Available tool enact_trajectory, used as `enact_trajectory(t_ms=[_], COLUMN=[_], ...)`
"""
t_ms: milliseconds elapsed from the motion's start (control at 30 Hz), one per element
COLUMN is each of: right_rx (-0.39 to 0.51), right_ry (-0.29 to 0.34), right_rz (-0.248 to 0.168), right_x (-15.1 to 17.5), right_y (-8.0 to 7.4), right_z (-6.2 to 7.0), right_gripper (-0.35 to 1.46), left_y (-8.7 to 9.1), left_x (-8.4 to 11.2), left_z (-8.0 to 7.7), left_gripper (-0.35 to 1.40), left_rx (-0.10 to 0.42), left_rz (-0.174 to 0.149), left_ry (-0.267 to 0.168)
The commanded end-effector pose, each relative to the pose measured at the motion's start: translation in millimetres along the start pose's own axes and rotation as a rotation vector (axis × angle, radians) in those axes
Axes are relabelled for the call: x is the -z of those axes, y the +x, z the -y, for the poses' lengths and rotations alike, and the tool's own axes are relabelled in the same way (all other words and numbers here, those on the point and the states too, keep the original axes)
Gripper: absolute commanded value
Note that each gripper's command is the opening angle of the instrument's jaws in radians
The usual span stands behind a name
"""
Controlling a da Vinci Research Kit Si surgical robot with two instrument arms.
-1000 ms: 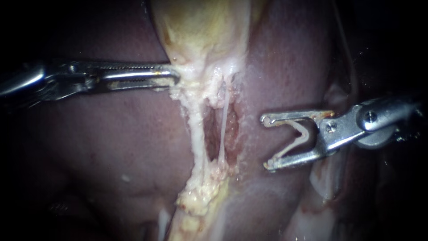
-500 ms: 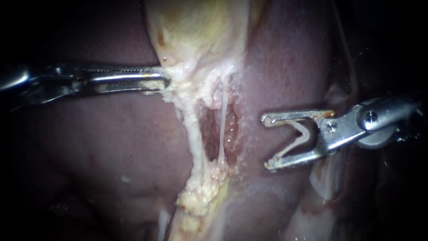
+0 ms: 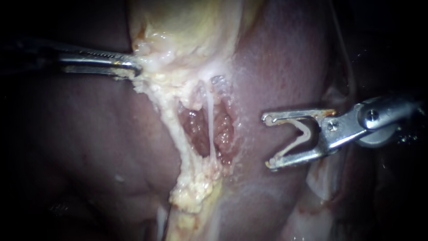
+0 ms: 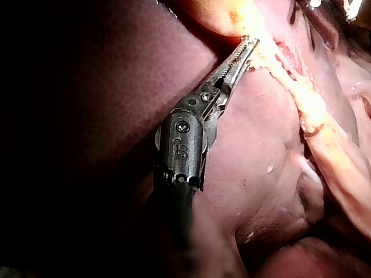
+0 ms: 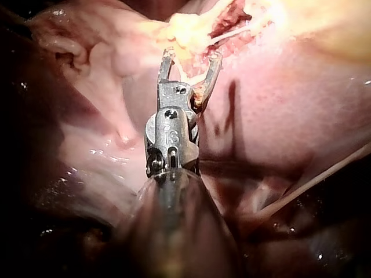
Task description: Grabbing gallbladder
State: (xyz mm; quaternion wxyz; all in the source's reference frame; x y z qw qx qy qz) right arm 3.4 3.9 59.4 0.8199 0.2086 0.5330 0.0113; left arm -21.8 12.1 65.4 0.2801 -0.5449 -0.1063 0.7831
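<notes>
The yellowish gallbladder [image 3: 191,27] hangs at the top centre over the dark red liver [image 3: 89,147]. My left instrument [image 3: 133,68] comes in from the left, its serrated jaws shut on the pale lower edge of the gallbladder; the left wrist view shows the jaws [image 4: 248,45] clamped on that whitish tissue [image 4: 272,58]. Below the grip, a thick pale strand [image 3: 171,120] and a thin white tube [image 3: 209,129] frame a raw red window. My right instrument [image 3: 266,142] stands to the right of the window, jaws open and empty, also seen over the liver in the right wrist view [image 5: 191,58].
Fatty yellow-white tissue [image 3: 194,192] bunches below the window and runs on down. Pale folds of tissue [image 3: 321,178] lie under the right instrument's shaft. The outer left and right of the endoscope view are dark.
My left instrument has drawn the gallbladder's edge leftward and slightly up, stretching the strands and widening the red window. The right instrument has stayed where it was, jaws open.
</notes>
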Motion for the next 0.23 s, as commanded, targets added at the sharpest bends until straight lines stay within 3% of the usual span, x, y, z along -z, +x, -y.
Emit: enact_trajectory(t_ms=[33, 233], right_rx=[0.0, 0.0], right_ry=[0.0, 0.0], right_rz=[0.0, 0.0], right_x=[0.0, 0.0], right_y=[0.0, 0.0], right_z=[0.0, 0.0], right_gripper=[0.5, 0.5], left_y=[-0.1, -0.1], left_x=[-0.1, -0.1], left_z=[0.1, 0.0], left_gripper=[-0.35, -0.35], left_rx=[0.001, 0.001], left_rz=[0.0, -0.003], left_ry=[0.002, 0.005])
